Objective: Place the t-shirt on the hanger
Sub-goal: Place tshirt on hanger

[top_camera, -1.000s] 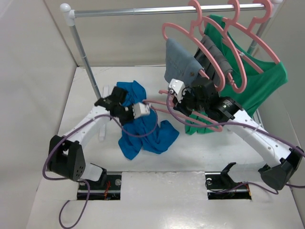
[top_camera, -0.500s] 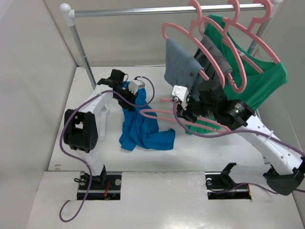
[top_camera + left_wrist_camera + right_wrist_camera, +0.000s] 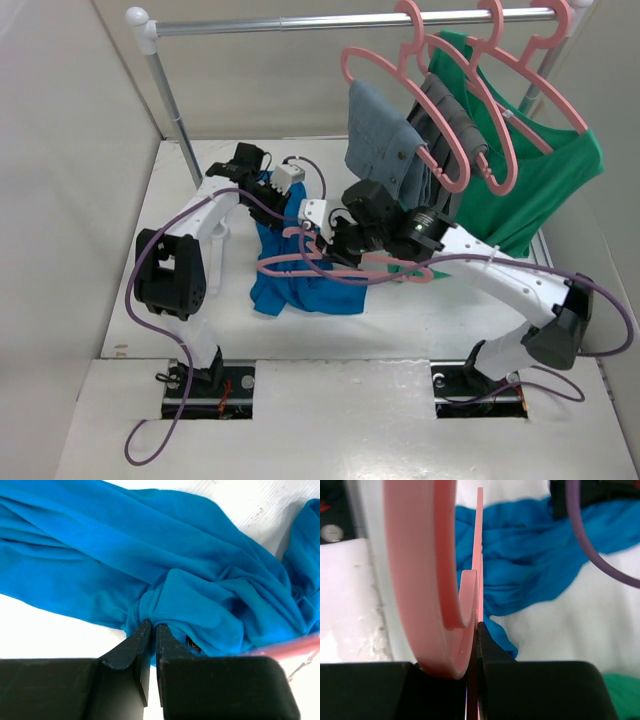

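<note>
**Desk:** Where is the t-shirt?

**Me:** The t-shirt (image 3: 300,285) lies crumpled on the table (image 3: 400,325), left of centre, stretched from its far end towards the near side. My left gripper (image 3: 150,629) has the shirt's left edge, partway along. Its jaws are shut to a sliver on a bunched fold of blue cloth.

**Desk:** And the hanger?

**Me:** My right gripper (image 3: 476,630) is clamped on the hanger (image 3: 283,262), thin pink plastic pinched between its fingers. I hold it low and roughly level, with its left tip over the blue cloth. I cannot tell whether that tip is inside the shirt or only lying across it.

**Desk:** So which step is this?

**Me:** I judge it the threading step: hanger brought to the shirt, not yet seated in it. The next move needs an opening. The fold I am pinching does not show clearly as collar or hem, so I would lift it to find a gap and then slide one shoulder of the hanger in.

**Desk:** Anything close by?

**Me:** Grey trousers (image 3: 385,135) and a green shirt (image 3: 560,180) hang far right on the rail (image 3: 300,22).
</note>
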Tool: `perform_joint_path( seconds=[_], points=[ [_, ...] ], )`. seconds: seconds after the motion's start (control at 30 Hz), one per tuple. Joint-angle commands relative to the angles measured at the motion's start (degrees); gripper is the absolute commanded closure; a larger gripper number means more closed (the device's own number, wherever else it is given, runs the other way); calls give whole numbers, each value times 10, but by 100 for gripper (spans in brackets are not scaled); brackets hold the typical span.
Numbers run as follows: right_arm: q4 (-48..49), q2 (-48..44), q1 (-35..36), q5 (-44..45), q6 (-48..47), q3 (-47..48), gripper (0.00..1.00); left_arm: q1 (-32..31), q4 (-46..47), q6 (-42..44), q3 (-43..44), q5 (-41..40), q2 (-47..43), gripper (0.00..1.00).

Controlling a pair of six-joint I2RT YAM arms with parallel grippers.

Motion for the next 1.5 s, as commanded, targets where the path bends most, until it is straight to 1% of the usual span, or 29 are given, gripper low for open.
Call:
perform_joint_path(
  seconds=[0.0,0.1,0.13,0.23,0.3,0.4,0.47,0.53,0.67,0.77,0.8,0.87,0.93,0.97,1.0,1.07,1.1,1.13,1.17,1.2,1.27,1.3,1.33,1.37,1.4,1.43,1.47],
  points=[
    [26,21,4,95,36,39,100,-4,-10,15,22,-17,-31,100],
    [-19,27,4,164,54,26,100,-4,-15,30,27,-54,-36,100],
    [-27,27,-6,179,62,18,100,-4,-15,40,27,-63,-36,100],
    [-55,-6,-31,231,100,-16,100,-4,-15,57,21,-87,-43,100],
    [-61,-43,-67,244,124,-40,100,-17,-20,67,14,-104,-48,100],
    [-61,-85,-105,265,129,-60,100,-44,-27,88,3,-112,-53,100],
    [-61,-92,-118,278,129,-66,100,-63,-33,93,-6,-112,-59,100],
    [-66,-98,-131,278,129,-66,100,-69,-33,93,-21,-112,-65,100],
    [-66,-98,-131,278,109,-66,100,-76,-33,81,-21,-100,-65,100],
    [-66,-98,-131,254,84,-55,100,-76,-49,81,3,-63,-65,100],
    [-61,-98,-131,243,77,-55,100,-76,-58,81,11,-34,-65,100],
    [-54,-98,-119,237,64,-49,100,-76,-85,102,23,-5,-71,97],
    [-54,-103,-113,228,46,-42,100,-76,-105,120,29,15,-77,97],
    [-54,-103,-106,228,46,-34,100,-81,-110,134,29,6,-77,97],
    [-60,-109,-106,228,39,-27,100,-81,-110,142,5,-10,-85,97],
    [-60,-109,-106,234,39,-26,100,-81,-98,170,-28,-72,-100,93],
    [-67,-115,-106,234,39,-21,100,-81,-86,195,-73,-99,-114,91],
    [-67,-115,-106,239,39,-21,100,-81,-70,205,-97,-128,-123,89],
    [-67,-115,-106,239,39,-21,100,-81,-52,215,-122,-186,-136,89],
    [-67,-115,-106,239,39,-16,100,-81,-2,225,-168,-215,-150,88],
    [-72,-115,-106,239,49,-10,100,-73,49,260,-204,-280,-194,88],
    [-72,-115,-111,234,49,-10,100,-73,98,269,-215,-296,-206,88],
    [-65,-115,-112,226,49,-5,100,-68,121,275,-228,-321,-225,79],
    [-65,-115,-112,226,49,-5,100,-68,141,275,-228,-321,-232,79],
    [-60,-115,-112,219,49,-5,100,-68,155,275,-228,-321,-239,64],
    [-60,-115,-112,219,49,-5,100,-68,162,275,-218,-305,-247,60],
    [-55,-115,-112,214,49,-5,100,-68,168,275,-204,-279,-269,54]
  ],
)
